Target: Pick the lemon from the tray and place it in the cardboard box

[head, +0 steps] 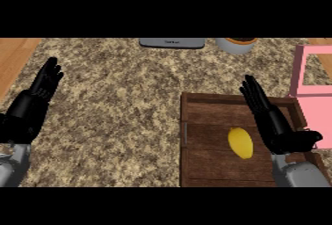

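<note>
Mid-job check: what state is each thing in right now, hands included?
Yellow oval lemon: lying flat, unheld.
Dark wooden tray: carrying the lemon.
Pink open-topped box: right of the tray, lemon not in it.
Right hand: open, fingers straight, over the tray beside the lemon.
Left hand: open, resting at the view's left.

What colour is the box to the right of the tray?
The box is pink, in the head view.

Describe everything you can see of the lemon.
The lemon is plain yellow, smooth and oval, longer than wide. It lies on the wooden tray, near its middle, its length pointing almost away from the robot. Nothing holds it: the open right hand is just to its right and seems not to touch it.
</note>
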Available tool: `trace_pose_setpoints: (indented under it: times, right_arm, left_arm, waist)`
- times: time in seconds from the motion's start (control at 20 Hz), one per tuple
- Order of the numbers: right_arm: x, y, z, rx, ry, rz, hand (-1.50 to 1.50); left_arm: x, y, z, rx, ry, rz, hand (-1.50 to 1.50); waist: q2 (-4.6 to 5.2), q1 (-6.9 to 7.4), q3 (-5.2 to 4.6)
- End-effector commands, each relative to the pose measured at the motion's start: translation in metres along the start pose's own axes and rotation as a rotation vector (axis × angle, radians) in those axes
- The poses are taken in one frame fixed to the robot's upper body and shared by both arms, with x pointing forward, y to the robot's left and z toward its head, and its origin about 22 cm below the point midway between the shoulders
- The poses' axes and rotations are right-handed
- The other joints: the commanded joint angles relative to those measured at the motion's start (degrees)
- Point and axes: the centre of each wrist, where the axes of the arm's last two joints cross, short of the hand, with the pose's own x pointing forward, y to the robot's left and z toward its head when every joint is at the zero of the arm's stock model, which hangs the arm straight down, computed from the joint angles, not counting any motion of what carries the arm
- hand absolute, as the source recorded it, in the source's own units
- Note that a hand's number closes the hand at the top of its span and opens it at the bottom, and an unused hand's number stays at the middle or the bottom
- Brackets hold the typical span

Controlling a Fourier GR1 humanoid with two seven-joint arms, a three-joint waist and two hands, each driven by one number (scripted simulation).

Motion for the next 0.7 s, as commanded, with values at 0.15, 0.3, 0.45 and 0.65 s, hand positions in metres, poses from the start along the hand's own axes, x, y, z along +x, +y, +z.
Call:
trace_pose_setpoints:
  times: [0.15,0.3,0.45,0.65]
  right_arm:
    - [-0.021,0.017,0.028,-0.182,0.19,0.108,-1.5]
    - [0.029,0.014,0.0,-0.501,-0.213,-0.149,-1.5]
    - [-0.049,-0.047,0.073,-0.246,0.204,0.773,-1.5]
    - [-0.049,-0.034,0.098,-0.202,0.112,1.021,-1.5]
  left_arm:
    - [-0.001,-0.046,0.008,-0.145,-0.01,0.002,0.0]
    - [-0.021,-0.035,0.012,-0.136,0.075,0.025,0.0]
    - [-0.016,-0.052,0.014,-0.226,0.048,0.038,0.0]
    - [-0.019,-0.07,0.021,-0.266,0.058,0.037,0.0]
  waist:
    - [-0.67,-3.21,0.96]
    - [-5.01,-10.88,3.21]
    - [-0.59,-5.84,0.24]
    - [-1.19,-4.92,0.49]
